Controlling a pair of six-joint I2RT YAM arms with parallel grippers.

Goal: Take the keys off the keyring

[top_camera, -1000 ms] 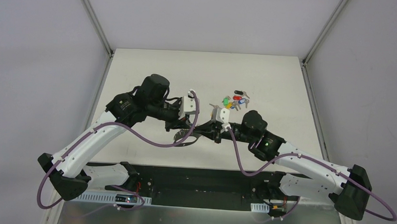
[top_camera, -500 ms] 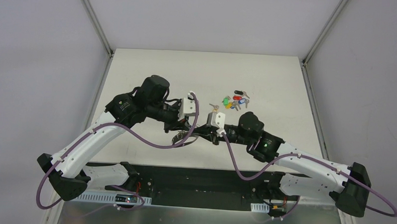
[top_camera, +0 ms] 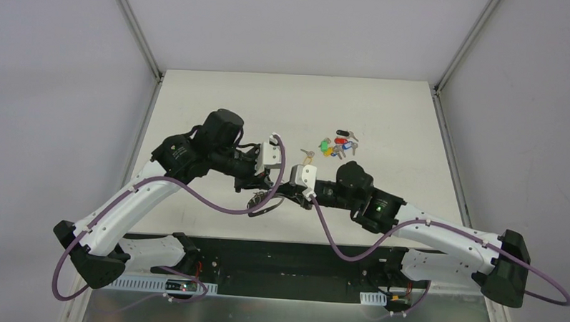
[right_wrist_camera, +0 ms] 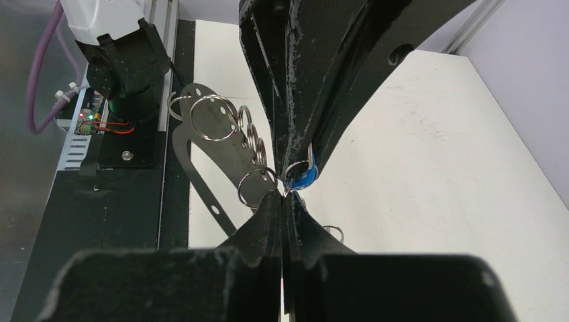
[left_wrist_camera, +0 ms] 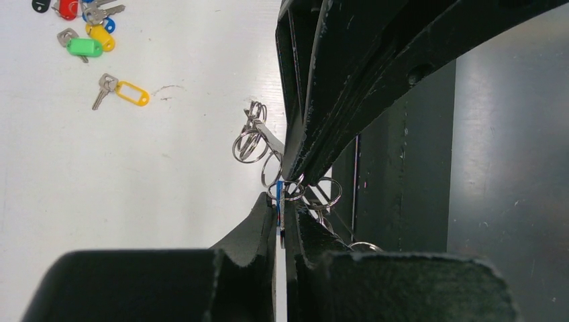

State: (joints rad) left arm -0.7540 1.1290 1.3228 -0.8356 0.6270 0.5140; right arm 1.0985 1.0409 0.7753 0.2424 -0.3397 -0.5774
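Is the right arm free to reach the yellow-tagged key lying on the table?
Probably not now: the right pincer is shut on the keyring; the yellow-tagged key itself lies uncovered nearby.

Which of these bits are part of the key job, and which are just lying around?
Part of the job: keyring; blue-tagged key pinched in the left fingers; right fingers; loose coloured-tag keys on the table.
Just there: purple cables; black base plate.
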